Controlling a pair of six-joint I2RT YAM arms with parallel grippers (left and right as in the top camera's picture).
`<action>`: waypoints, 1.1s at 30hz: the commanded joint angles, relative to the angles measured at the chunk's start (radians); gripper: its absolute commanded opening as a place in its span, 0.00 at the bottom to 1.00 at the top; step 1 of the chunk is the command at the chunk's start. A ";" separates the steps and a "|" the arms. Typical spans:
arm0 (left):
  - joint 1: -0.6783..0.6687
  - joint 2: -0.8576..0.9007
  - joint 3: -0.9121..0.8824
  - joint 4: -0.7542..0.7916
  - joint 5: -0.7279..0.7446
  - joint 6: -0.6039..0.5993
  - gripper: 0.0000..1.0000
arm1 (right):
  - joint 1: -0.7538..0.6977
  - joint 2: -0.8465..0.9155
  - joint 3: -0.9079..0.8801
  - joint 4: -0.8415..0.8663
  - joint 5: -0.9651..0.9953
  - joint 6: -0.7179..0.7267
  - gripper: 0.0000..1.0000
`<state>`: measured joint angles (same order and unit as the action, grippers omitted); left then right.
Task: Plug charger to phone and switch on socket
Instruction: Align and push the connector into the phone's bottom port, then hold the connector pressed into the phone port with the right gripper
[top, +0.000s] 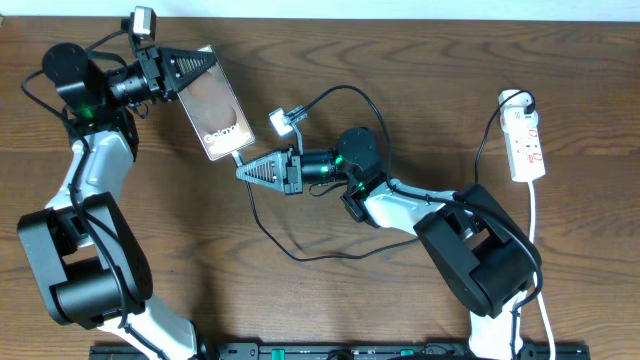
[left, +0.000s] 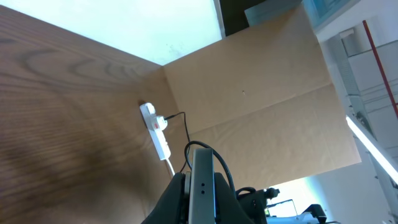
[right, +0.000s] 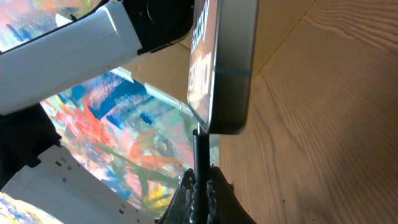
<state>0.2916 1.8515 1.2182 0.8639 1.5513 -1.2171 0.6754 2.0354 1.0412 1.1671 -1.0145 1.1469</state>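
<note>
Phone (top: 212, 103) is in the left gripper (top: 195, 65), which pinches its top end and holds it slanted near the far left part of the table (top: 400, 50). From the left wrist the phone shows only as a thin edge between the fingers. The right gripper (top: 243, 171) is closed tight on the charger (top: 305, 258), right behind the plug tip (right: 199, 149). The tip points at the phone's bottom end and touches it. I cannot tell if it is all the way in. The thin black wire hangs down from the right gripper and loops over the table toward the right side. The socket (top: 526, 145) lies flat by the right edge, well apart from the phone, with a white plug in its far end. I cannot tell if its switch is on.
</note>
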 joint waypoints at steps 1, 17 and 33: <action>0.001 -0.023 0.010 0.005 0.020 0.010 0.07 | -0.004 0.009 0.010 0.004 -0.001 0.002 0.01; 0.001 -0.023 0.010 0.005 0.020 -0.011 0.07 | -0.005 0.009 0.010 0.003 0.029 0.047 0.01; 0.001 -0.023 0.010 0.005 0.020 -0.010 0.07 | -0.005 0.009 0.010 0.039 0.075 0.100 0.01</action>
<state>0.2916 1.8515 1.2182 0.8635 1.5501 -1.2152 0.6754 2.0357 1.0412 1.1870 -0.9863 1.2247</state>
